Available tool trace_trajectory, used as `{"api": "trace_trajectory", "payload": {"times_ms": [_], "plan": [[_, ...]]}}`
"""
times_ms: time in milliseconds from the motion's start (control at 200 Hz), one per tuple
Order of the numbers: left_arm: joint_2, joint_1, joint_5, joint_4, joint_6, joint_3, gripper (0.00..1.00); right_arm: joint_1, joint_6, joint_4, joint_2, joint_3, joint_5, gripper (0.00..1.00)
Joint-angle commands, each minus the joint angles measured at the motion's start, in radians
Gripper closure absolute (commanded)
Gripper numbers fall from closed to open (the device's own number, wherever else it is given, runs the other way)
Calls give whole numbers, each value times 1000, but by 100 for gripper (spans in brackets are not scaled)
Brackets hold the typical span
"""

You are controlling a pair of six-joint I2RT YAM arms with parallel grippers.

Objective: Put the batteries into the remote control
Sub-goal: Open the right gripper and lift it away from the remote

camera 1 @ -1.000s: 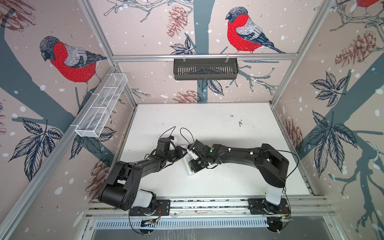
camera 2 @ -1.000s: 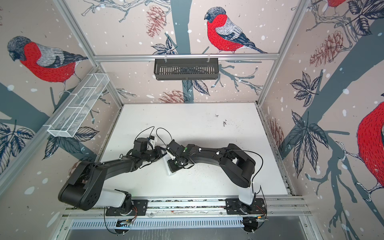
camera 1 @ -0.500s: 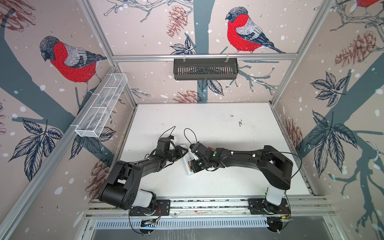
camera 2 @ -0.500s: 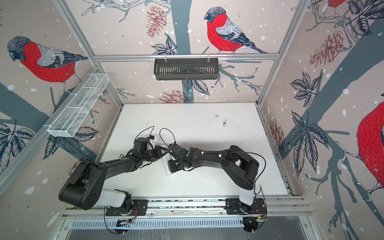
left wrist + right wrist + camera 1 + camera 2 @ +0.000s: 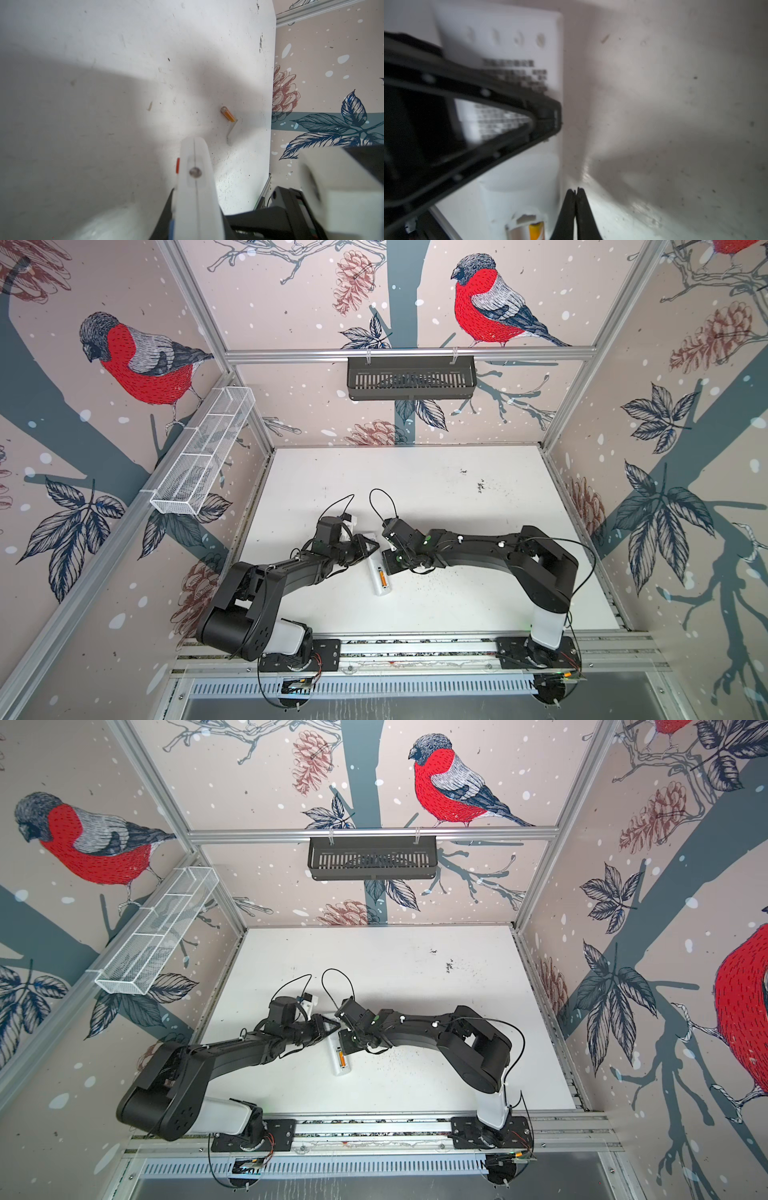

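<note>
The white remote control point(image 5: 383, 590) point(image 5: 343, 1070) is held back-up above the middle of the table. One orange battery point(image 5: 381, 576) point(image 5: 341, 1056) point(image 5: 536, 230) sits in its open compartment. My left gripper point(image 5: 375, 548) point(image 5: 336, 1028) point(image 5: 196, 207) is shut on the remote control point(image 5: 194, 158), which sticks out between its jaws. My right gripper point(image 5: 388, 568) point(image 5: 345, 1046) point(image 5: 576, 190) is shut and holds nothing, its tips beside the remote's edge point(image 5: 529, 166) by the compartment. A second battery point(image 5: 228, 113) lies loose on the table and shows only in the left wrist view.
A small white cover piece point(image 5: 233, 132) lies next to the loose battery. A black basket point(image 5: 411, 377) hangs on the back wall and a white mesh tray point(image 5: 203, 456) on the left wall. The white table point(image 5: 457, 497) ends at walls on three sides.
The right gripper has shifted slightly beside the remote and closed the last bit. The left gripper and the remote have stayed where they were.
</note>
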State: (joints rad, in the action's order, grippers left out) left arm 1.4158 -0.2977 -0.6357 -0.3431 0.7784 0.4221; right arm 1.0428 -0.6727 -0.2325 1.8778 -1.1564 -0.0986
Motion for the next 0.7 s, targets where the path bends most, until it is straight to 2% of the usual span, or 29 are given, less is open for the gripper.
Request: {"api": "trace_trajectory", "payload": {"times_ms": [0, 170, 345, 490, 595, 635, 695], "plan": [[-3, 1, -25, 4, -21, 1, 100, 10, 23, -11, -32, 28, 45, 91], [-22, 2, -53, -53, -10, -3, 100, -3, 76, 11, -174, 145, 105, 81], [-78, 1, -102, -141, 5, -10, 100, -92, 176, 28, -315, 223, 66, 61], [-130, 0, -167, -198, 18, -5, 100, -168, 315, 37, -347, 241, 2, 35], [-178, 0, -211, -120, -35, 40, 100, -218, 406, 42, -337, 237, 1, 25], [-200, -1, -214, -54, -77, 65, 100, -234, 439, 46, -330, 231, -1, 24], [-230, 1, -205, 62, -147, 110, 100, -254, 478, 61, -322, 228, 0, 17]]}}
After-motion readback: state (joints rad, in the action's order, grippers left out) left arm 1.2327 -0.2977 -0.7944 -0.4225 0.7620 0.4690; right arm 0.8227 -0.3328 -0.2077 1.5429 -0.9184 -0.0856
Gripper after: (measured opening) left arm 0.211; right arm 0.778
